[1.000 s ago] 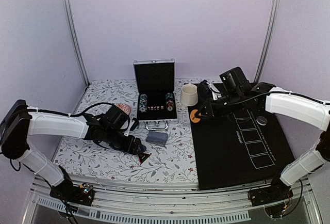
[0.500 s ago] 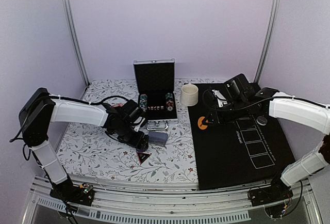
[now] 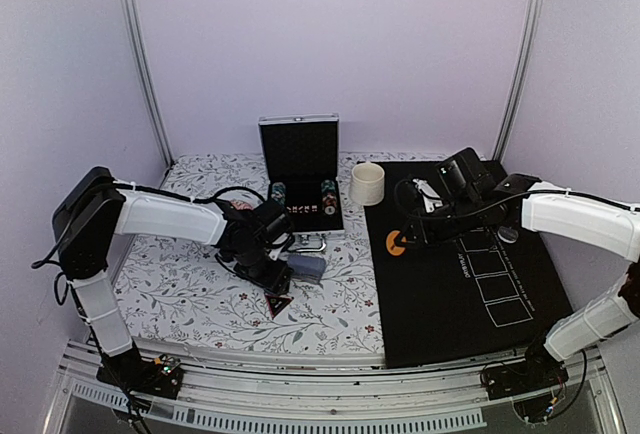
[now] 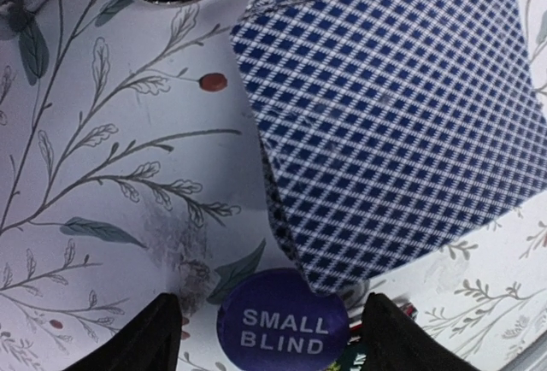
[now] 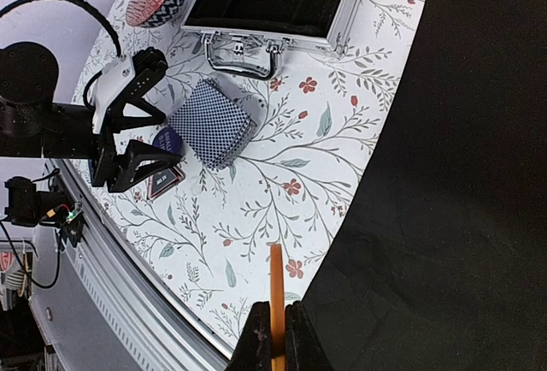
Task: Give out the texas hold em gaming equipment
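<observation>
While the left gripper [image 4: 272, 315] hangs open astride the blue disc [image 4: 282, 326], bottom centre beside the deck [image 4: 393, 123], I'd pinch its rim: looks light, stiff, slick. The right gripper [image 5: 276, 324] is clamped on the orange disc [image 5: 276, 277].

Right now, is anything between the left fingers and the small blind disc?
Nothing visible does. The small blind disc lies in the gap between the open left fingers. The card deck sits just beyond it, with one corner at the disc's edge. I cannot tell whether they touch.
</observation>
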`<action>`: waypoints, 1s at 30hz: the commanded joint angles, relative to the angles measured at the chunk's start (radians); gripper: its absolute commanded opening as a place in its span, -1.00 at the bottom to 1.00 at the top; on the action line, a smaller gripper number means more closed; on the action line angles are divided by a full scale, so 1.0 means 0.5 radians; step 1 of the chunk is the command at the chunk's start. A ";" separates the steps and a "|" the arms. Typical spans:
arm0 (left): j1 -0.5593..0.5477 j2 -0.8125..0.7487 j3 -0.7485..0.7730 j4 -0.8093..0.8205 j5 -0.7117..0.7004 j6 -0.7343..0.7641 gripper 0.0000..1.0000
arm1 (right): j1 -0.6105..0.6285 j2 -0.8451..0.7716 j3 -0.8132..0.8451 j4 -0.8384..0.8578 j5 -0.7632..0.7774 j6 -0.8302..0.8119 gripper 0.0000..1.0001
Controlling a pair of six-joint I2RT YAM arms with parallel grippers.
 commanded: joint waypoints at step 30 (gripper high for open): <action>-0.111 0.067 0.033 -0.175 -0.093 0.006 -0.17 | -0.037 -0.075 -0.005 0.037 0.008 -0.029 -0.95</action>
